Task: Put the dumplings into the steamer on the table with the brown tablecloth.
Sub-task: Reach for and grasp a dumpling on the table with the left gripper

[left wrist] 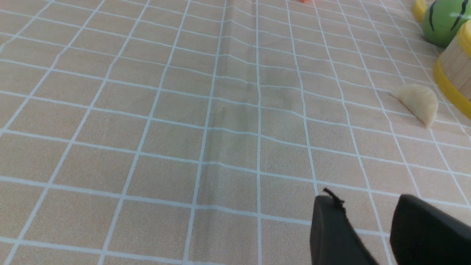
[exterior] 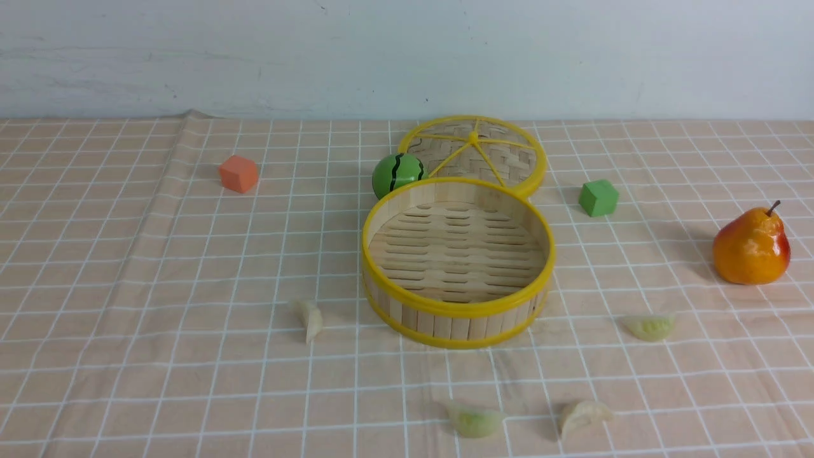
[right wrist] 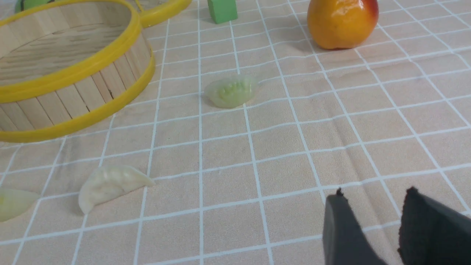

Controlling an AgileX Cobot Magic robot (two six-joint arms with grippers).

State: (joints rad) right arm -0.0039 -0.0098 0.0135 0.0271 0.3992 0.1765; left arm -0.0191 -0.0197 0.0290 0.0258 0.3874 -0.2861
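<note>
Left claw (left wrist: 364,208): two dark fingers set moderately apart, nothing between them, over bare cloth. Out from it, a small cream crescent dumpling (left wrist: 417,103) lies flat near the steamer's wall, not touching.

Right claw (right wrist: 373,200): dark fingers, frayed at the tips, likewise parted and empty. Closest out is a cream pleated dumpling (right wrist: 110,184). Beside that is a pale greenish dumpling (right wrist: 11,204), cut by the frame edge. Farther off, a translucent light-green dumpling (right wrist: 232,91) lies between steamer and pear.

Front view: neither arm in sight. A round bamboo steamer (exterior: 458,310) with upright pale slat walls, yellow rims and a slatted floor sits mid-tabletop (exterior: 95,407). A light brown tablecloth (exterior: 159,286) with thin white grid lines, lightly wrinkled, covers the surface. All four dumplings lie on the cloth outside the basket: one left of it, one right, two nearer the camera.

Behind the steamer is a flat woven disc with yellow spokes (exterior: 489,156). A green ball with dark stripes (exterior: 397,173) sits just beside both. An orange cube (exterior: 239,173) stands well off to the left and a green cube (exterior: 598,197) right of the disc. A glossy orange-red pear (exterior: 751,245) stands upright at the far right.
</note>
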